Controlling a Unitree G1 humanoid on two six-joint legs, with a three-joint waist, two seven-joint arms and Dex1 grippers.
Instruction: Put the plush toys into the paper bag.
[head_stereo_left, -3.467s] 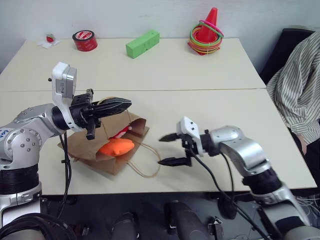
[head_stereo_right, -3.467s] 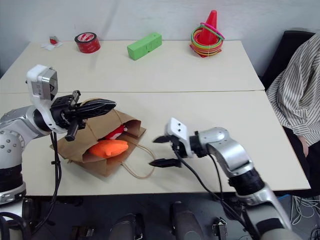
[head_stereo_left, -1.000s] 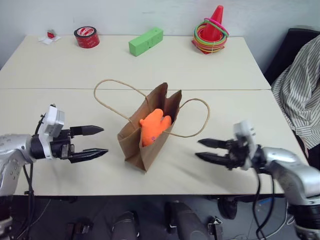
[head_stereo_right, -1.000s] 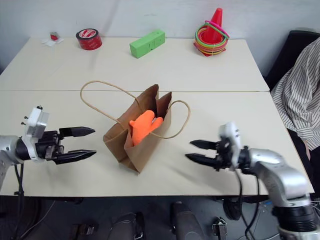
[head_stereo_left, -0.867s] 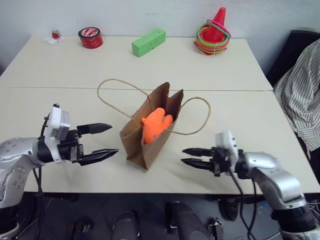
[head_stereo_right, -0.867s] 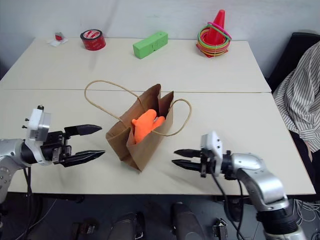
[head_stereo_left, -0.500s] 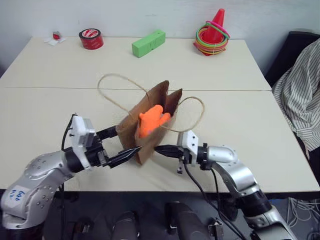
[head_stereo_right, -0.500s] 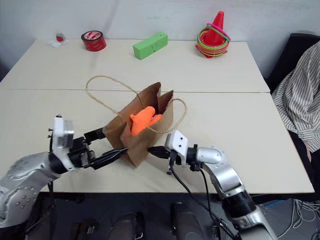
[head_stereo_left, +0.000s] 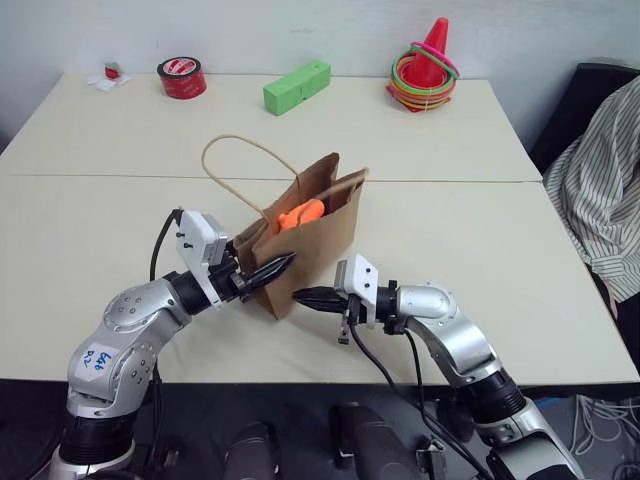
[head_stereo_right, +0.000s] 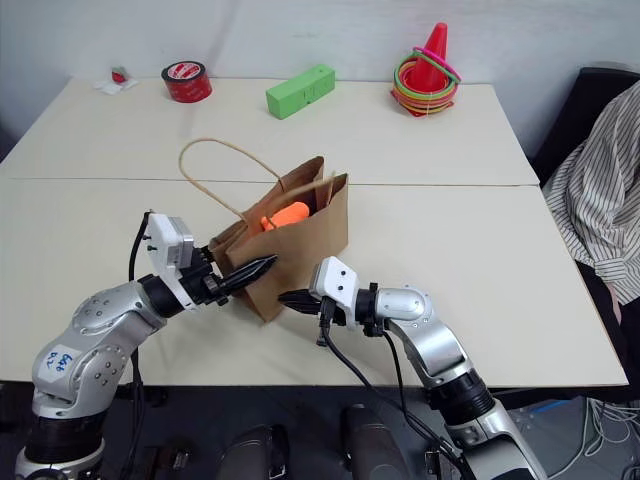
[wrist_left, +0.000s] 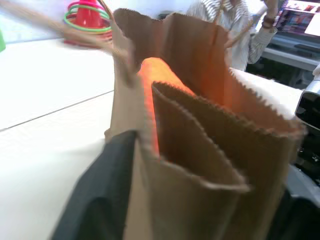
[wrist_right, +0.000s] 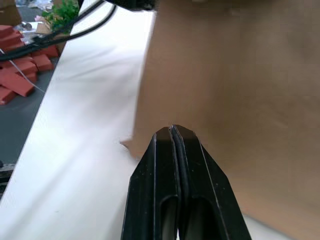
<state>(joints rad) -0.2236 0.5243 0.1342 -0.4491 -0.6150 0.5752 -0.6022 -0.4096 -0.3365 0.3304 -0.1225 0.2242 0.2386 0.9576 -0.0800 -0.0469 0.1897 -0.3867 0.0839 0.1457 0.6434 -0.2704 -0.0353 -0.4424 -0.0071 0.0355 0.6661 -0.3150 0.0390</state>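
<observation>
Standing upright between your two grippers, the paper bag (head_stereo_left: 305, 240) holds the orange plush toy (head_stereo_left: 299, 213); its thin kraft walls will likely buckle, so grip near a folded edge. Your right gripper (head_stereo_left: 305, 296) is fully closed and empty, its tip at the bag's wall. Your left gripper (head_stereo_left: 268, 270) is partly closed around the bag's corner, one finger on its outer wall.

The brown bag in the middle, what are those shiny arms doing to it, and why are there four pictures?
Those are a robot's two arms, each ending in a black pincer. Two pictures come from cameras in its head, looking down at the table. The two close-ups come from cameras on its wrists. The left pincer and the shut right pincer meet at the near corner of the paper bag, which stands upright with an orange plush toy peeking out. Further back lie a red tape roll, a green block and a cone with rings.
</observation>
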